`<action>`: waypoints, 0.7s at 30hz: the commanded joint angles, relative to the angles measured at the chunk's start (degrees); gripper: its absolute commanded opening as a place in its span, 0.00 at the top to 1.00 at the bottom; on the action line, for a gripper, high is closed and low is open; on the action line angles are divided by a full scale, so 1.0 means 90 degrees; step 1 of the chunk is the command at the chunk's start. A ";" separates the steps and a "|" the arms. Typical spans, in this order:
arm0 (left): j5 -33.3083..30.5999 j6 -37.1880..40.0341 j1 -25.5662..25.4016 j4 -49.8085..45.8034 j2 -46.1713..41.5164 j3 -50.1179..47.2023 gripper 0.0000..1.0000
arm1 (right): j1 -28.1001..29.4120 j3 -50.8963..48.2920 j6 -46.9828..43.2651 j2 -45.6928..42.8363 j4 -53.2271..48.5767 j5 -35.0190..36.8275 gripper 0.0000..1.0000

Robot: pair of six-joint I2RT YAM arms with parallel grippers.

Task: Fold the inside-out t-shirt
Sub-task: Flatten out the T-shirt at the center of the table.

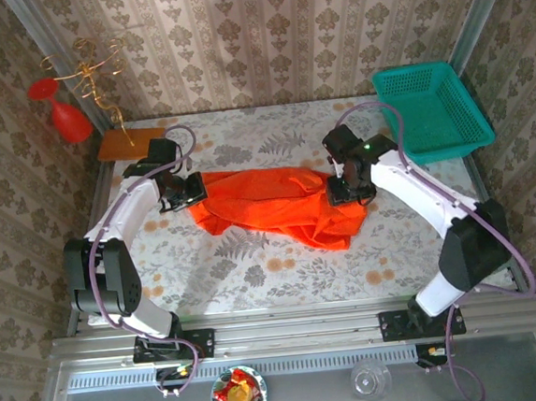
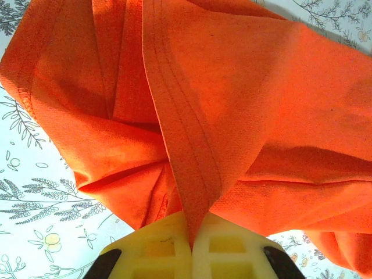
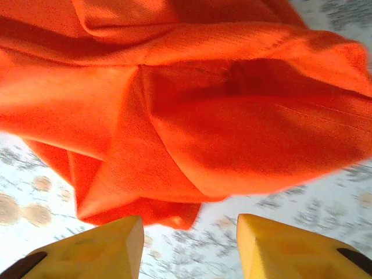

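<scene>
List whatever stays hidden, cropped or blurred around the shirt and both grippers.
- Top external: the t-shirt is bunched; sleeves and collar are lost in its folds.
- Top external: the fingertips of the right gripper are covered by its own wrist.
- Left wrist: the left gripper, shut on a hemmed fold, hides the cloth inside; frame edges crop the t-shirt.
- Right wrist: blur smears the table print.

Both arms reach forward and inward from their bases, elbows out to the sides. The left end effector (image 1: 181, 191) presses its yellow fingers (image 2: 157, 250) together on a hem of the inside-out t-shirt (image 1: 268, 205). The right end effector (image 1: 340, 192) points downward, its fingers (image 3: 99, 247) standing apart.
</scene>
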 commanded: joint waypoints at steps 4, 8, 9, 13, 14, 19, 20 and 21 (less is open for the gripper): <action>0.0062 0.0134 0.0041 -0.0066 -0.0053 0.0045 1.00 | -0.0630 0.0074 0.0186 0.0987 0.1013 -0.1314 0.52; 0.0259 0.0160 0.0043 0.0065 -0.0117 -0.0067 1.00 | -0.0833 0.0093 0.0143 0.1340 0.1201 -0.1392 0.50; 0.0251 0.0152 0.0048 0.0064 -0.0116 -0.0060 1.00 | -0.0870 0.0102 0.0134 0.1400 0.1241 -0.1392 0.49; 0.0288 0.0096 0.0036 0.0111 -0.0136 -0.0080 1.00 | -0.0986 0.0101 0.0063 0.1606 0.1467 -0.1512 0.46; 0.0298 0.0085 0.0038 0.0124 -0.0130 -0.0101 1.00 | -0.1026 0.0103 0.0052 0.1650 0.1512 -0.1602 0.46; 0.0270 0.0085 0.0039 0.0104 -0.0116 -0.0092 1.00 | -0.1160 0.0018 0.0031 0.1814 0.1774 -0.2035 0.45; 0.0270 0.0075 0.0034 0.0114 -0.0121 -0.0094 1.00 | -0.1186 -0.0004 0.0025 0.1839 0.1820 -0.2105 0.44; 0.0280 0.0083 0.0034 0.0114 -0.0117 -0.0097 1.00 | -0.1204 -0.0009 0.0018 0.1853 0.1842 -0.2143 0.44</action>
